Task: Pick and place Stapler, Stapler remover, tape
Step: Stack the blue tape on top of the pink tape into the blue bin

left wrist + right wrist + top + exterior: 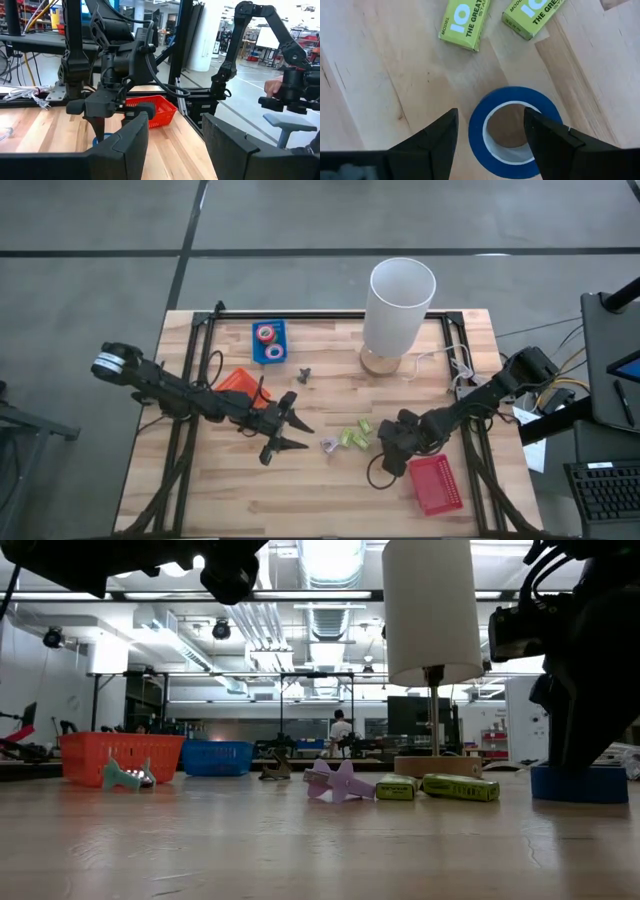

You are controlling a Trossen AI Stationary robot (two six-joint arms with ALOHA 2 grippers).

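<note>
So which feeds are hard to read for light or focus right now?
Low view: ceiling lights glare behind the lamp shade, and both arms are dark silhouettes. Left wrist view: bright background, own end effector soft. Right wrist view: evenly lit and sharp on the blue tape.

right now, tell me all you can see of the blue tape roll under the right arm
The blue tape roll is a flat ring, blue on its outer band with a pale inner core, bare wood showing through its hole. It lies flat on the wooden table, near two yellow-green staple boxes. The right gripper hangs over it, jaws open astride the ring.
</note>
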